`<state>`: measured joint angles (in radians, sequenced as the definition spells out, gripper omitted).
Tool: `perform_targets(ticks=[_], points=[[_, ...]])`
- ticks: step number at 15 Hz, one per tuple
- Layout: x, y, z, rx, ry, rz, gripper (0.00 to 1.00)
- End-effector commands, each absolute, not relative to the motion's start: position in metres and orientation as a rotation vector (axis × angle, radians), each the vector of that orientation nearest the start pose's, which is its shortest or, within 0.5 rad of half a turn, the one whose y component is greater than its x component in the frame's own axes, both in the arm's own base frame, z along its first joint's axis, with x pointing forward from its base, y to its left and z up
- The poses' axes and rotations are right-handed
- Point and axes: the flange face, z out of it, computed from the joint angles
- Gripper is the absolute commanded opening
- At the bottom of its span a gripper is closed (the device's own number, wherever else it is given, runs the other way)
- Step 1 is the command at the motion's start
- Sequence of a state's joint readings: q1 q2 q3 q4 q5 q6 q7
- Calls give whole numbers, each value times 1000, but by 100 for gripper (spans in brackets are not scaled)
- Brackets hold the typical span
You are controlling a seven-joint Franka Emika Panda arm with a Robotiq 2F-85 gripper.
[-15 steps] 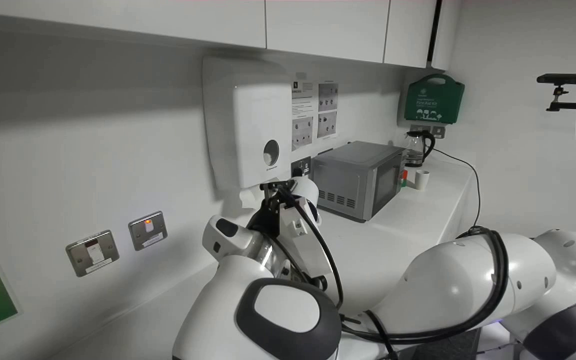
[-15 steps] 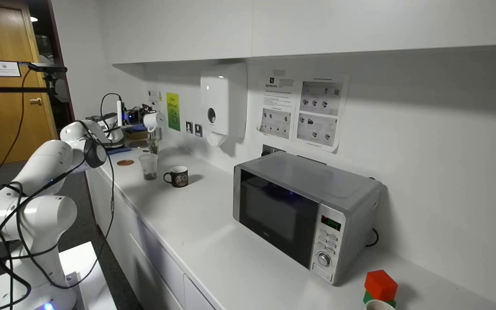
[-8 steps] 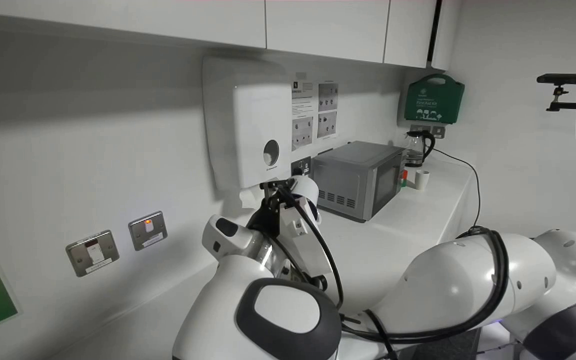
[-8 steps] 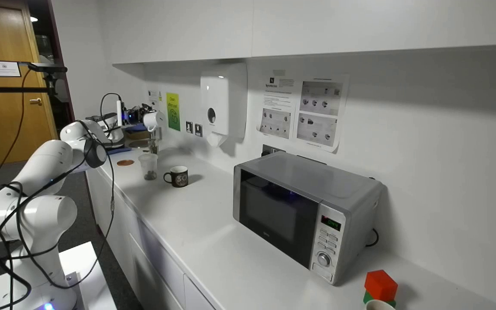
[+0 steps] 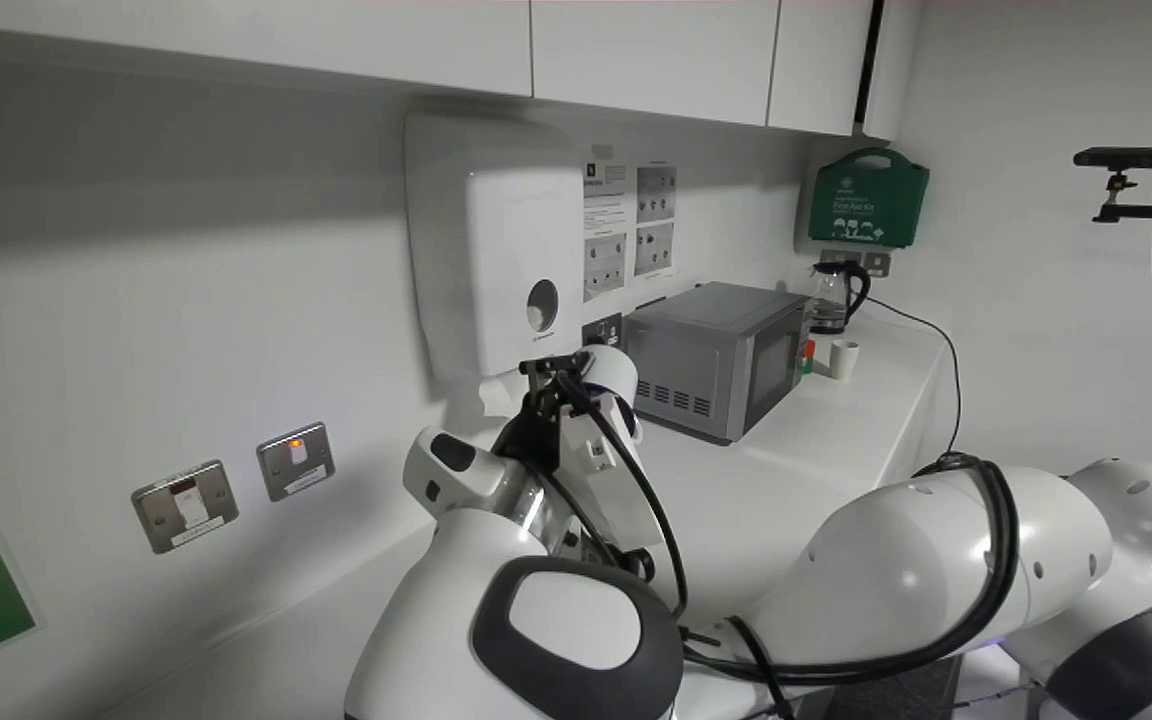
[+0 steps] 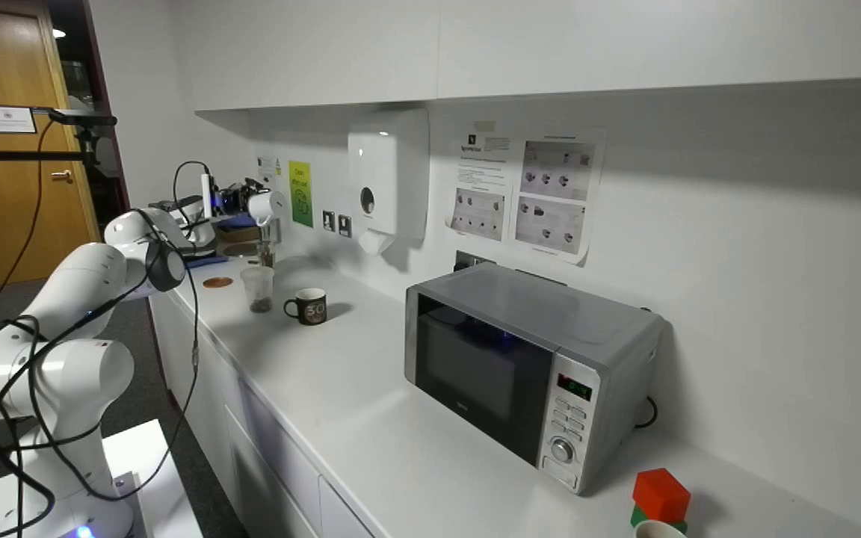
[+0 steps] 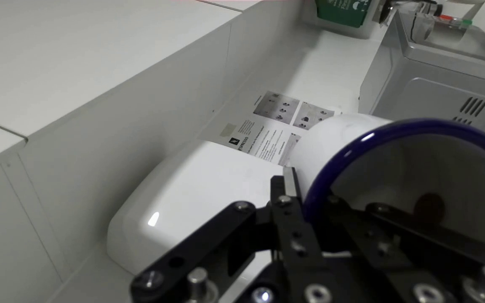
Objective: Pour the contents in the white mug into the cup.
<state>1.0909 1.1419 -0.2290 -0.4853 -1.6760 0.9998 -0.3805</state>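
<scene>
The claw (image 7: 310, 198) is closed upon the wall of the white mug (image 7: 411, 176), in the right half of the wrist frame, apparently with one tip inside. In an exterior view, the cup (image 6: 256, 287) stands left of centre on the surface (image 6: 371, 388), near the dark mug (image 6: 312, 308).

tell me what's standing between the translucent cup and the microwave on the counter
A dark mug stands there, nearer the translucent cup than the microwave; this shows in an exterior view.
</scene>
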Motion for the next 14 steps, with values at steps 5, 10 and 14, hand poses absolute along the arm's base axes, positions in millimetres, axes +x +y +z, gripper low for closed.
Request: perform_targets(ticks=[5,10,14], points=[[487,551,507,1150,406,128,1],[487,552,508,1140,399,132,1],[488,552,508,1129,393,133,1]])
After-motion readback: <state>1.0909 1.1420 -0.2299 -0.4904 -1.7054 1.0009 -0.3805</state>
